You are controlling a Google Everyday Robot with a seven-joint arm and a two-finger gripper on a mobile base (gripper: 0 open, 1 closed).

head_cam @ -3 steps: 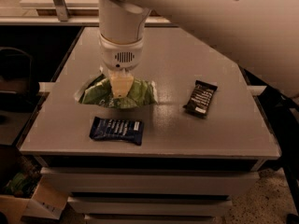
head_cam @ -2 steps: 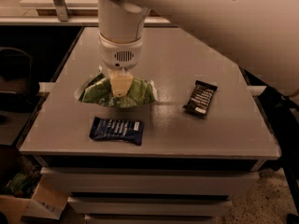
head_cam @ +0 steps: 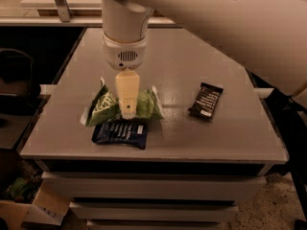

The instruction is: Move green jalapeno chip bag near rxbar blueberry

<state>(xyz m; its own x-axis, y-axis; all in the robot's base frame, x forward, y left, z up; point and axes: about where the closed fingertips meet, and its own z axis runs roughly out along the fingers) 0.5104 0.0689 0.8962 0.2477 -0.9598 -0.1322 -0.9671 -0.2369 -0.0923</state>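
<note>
The camera looks down on a grey table (head_cam: 192, 66). A big white arm (head_cam: 216, 18) comes in from the top right.

The gripper (head_cam: 128, 110) points straight down over the left part of the table. One pale finger (head_cam: 127, 92) lies across the middle of the bag (head_cam: 103, 107). The other finger is hidden behind it. The bag bunches up on both sides of the finger, but the gripper is open, not pinched on the bag's middle.

The bag is green with white ends. It sits right behind the blue bar (head_cam: 120, 133), which lies flat near the front edge. The bag's front edge comes right up to the bar. I cannot tell if they touch. The black bar (head_cam: 206, 101) lies well apart, on the right.

The bag is probably very light and puffy, with air and chips inside. Its skin is thin, crinkly and a bit slippery. A hard squeeze could crush the chips or pop the bag. The middle is a good place to hold, because both ends hang evenly. The flat white ends would be firmer, but then the bag would droop.

The bag is already close to the blue bar, so the job looks nearly done. What seems left is to lift the gripper away.
</note>
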